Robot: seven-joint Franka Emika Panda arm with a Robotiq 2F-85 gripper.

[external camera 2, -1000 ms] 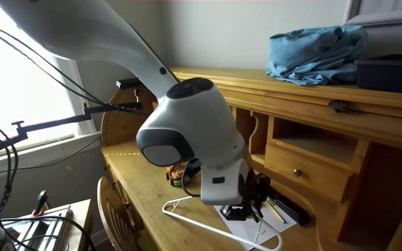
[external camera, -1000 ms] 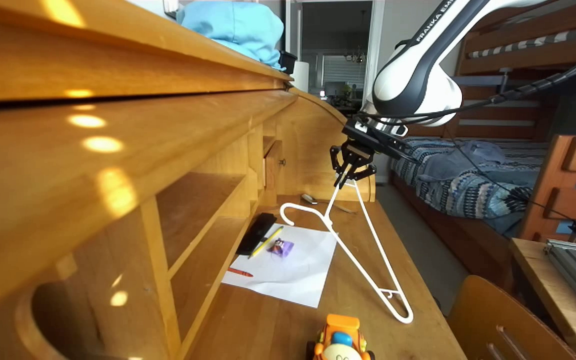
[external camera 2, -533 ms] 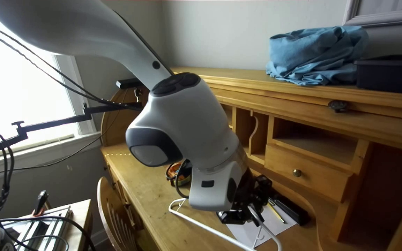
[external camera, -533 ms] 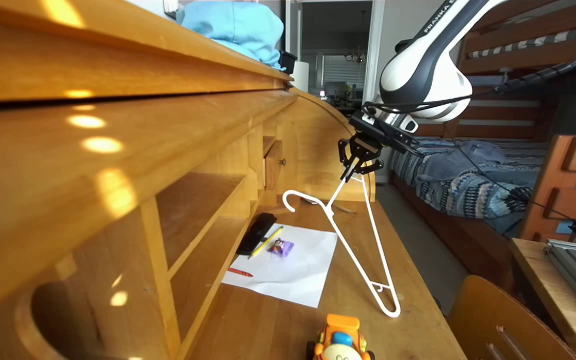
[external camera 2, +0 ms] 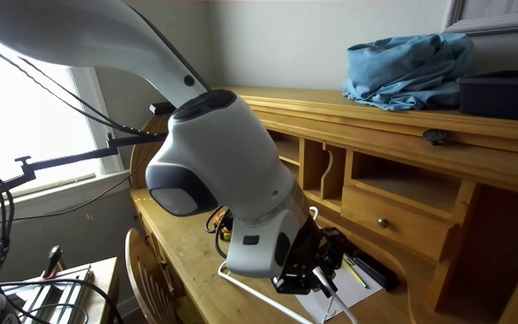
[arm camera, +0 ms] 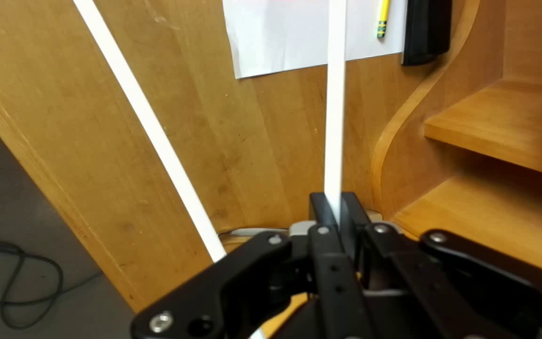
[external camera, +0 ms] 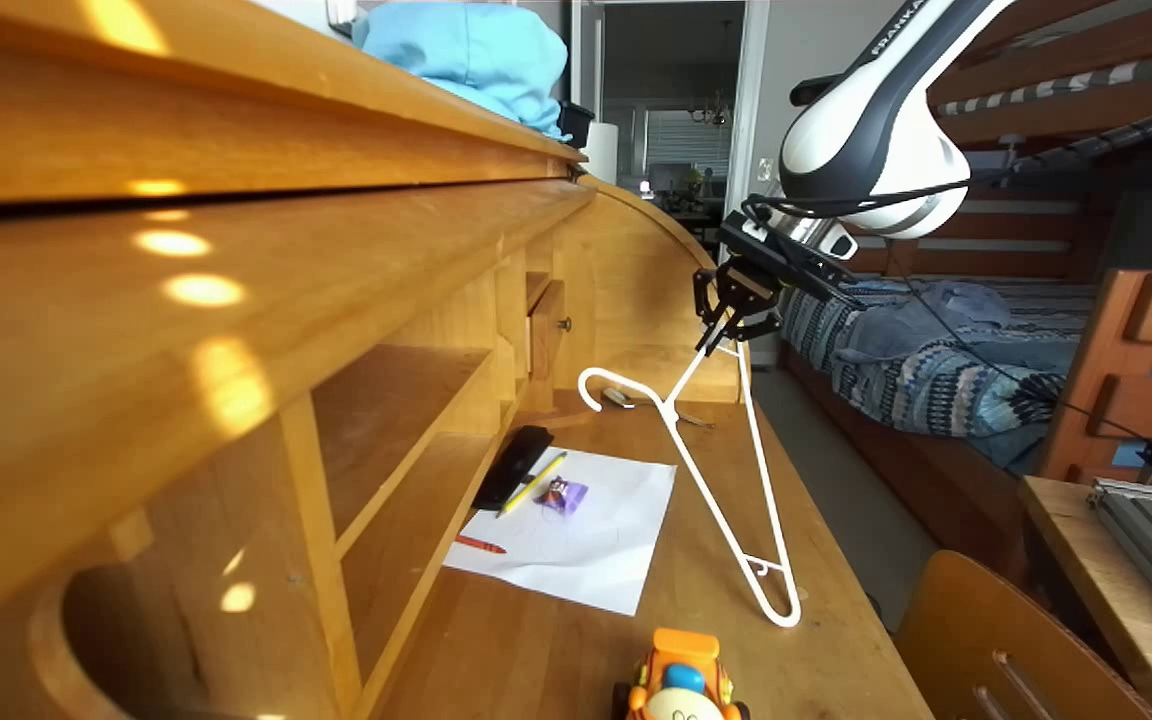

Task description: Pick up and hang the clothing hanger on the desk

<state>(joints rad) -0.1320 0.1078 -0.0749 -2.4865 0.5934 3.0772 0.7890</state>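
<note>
Pinching 1 side bar (arm camera: 336, 113), the tool (arm camera: 335, 207) has hold of the hanger (arm camera: 151, 127), jaws drawn in with no slack to see. From there the hanger's long axis slants down and away; its hook (external camera: 624, 379), likely what hanging turns on, juts above the tabletop (arm camera: 261, 155) toward the cubbies (external camera: 396, 400).

Hanger (arm camera: 151, 128) partly outside wrist view

White arm shell (external camera 2: 236, 162) carries dark panels (external camera 2: 185, 175) and FRANKA lettering (external camera: 898, 28). Black cables (external camera: 921, 193) run alongside. Black gripper (arm camera: 335, 207) bears silver screws (arm camera: 161, 322).
</note>
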